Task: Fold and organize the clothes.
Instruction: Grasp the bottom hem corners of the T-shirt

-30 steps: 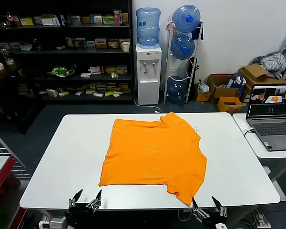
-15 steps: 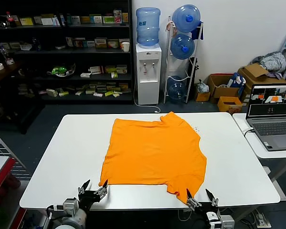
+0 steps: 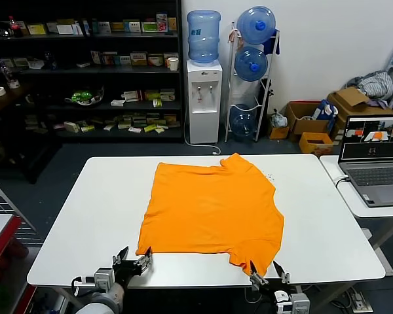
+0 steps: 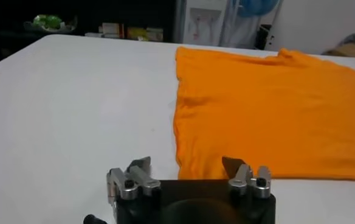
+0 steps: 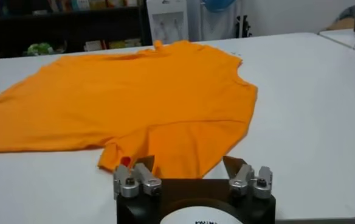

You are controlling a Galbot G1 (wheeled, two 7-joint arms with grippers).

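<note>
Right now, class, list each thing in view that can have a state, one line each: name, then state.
Orange T-shirt: spread flat on the white table, unfolded, plain side up, near sleeve hanging at the front edge.
Left hand: open, at the shirt's near left corner, gripping nothing.
Right hand: open, at the near sleeve's tip, gripping nothing.
Laptop: lid open, screen lit.
Water dispenser: upright, bottle mounted on top.

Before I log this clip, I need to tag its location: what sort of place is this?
Probably a lab or office storeroom, not a home: a white table holding an orange T-shirt, stocked shelves, a water dispenser with spare bottles, and cardboard boxes.
</note>
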